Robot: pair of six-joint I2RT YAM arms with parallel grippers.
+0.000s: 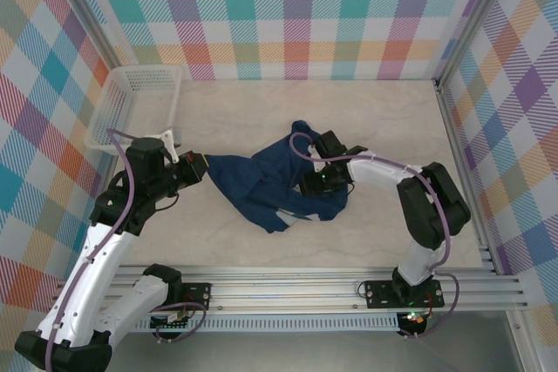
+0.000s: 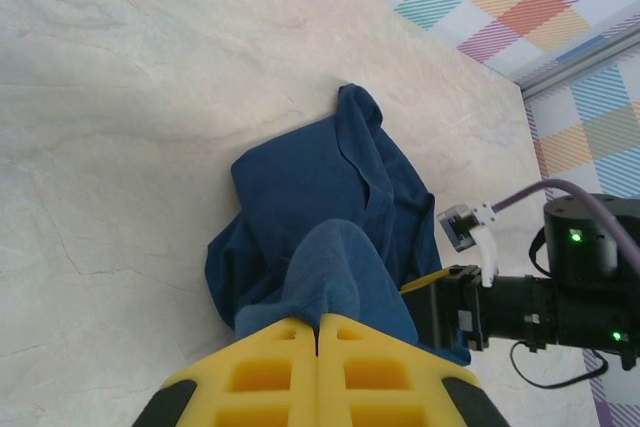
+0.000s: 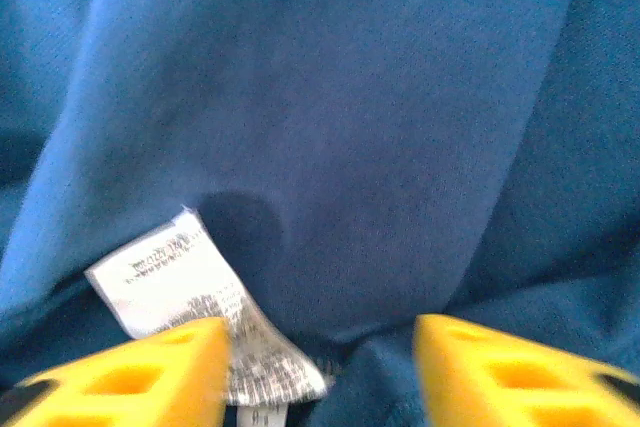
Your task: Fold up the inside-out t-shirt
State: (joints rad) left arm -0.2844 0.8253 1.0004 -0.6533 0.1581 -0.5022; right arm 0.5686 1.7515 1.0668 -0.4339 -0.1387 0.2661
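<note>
Place: the shirt (image 1: 266, 185) lay in a crumpled dark blue heap near the middle of the table (image 1: 261, 111), well apart from the white basket (image 1: 131, 93) in the far left corner.
Left side: the left gripper (image 1: 199, 168) was clamped tight on the shirt's left end. In its wrist view the yellow fingers (image 2: 270, 372) met, with a fold of blue cloth rising from between them.
Right side: the right gripper (image 1: 316, 182) sat low on the right part of the heap. Its yellow fingers (image 3: 150, 357) stood apart, with cloth and a white care label (image 3: 165, 267) between and just beyond them. Nothing looked pinched there.
Feel: the cloth looked thin, soft and light. It would likely sag and bunch rather than hold a shape, and slide easily over the smooth table. It did not look fragile.
Where to hold: a hem, shoulder or side seam seemed best, pinched at the edge through as few layers as possible. The label probably marked a seam worth following.
Stage: no neat fold showed, so the shirt probably needed spreading flat first.
Risk: a deep bite into the heap could catch several layers and drag the whole bundle.
</note>
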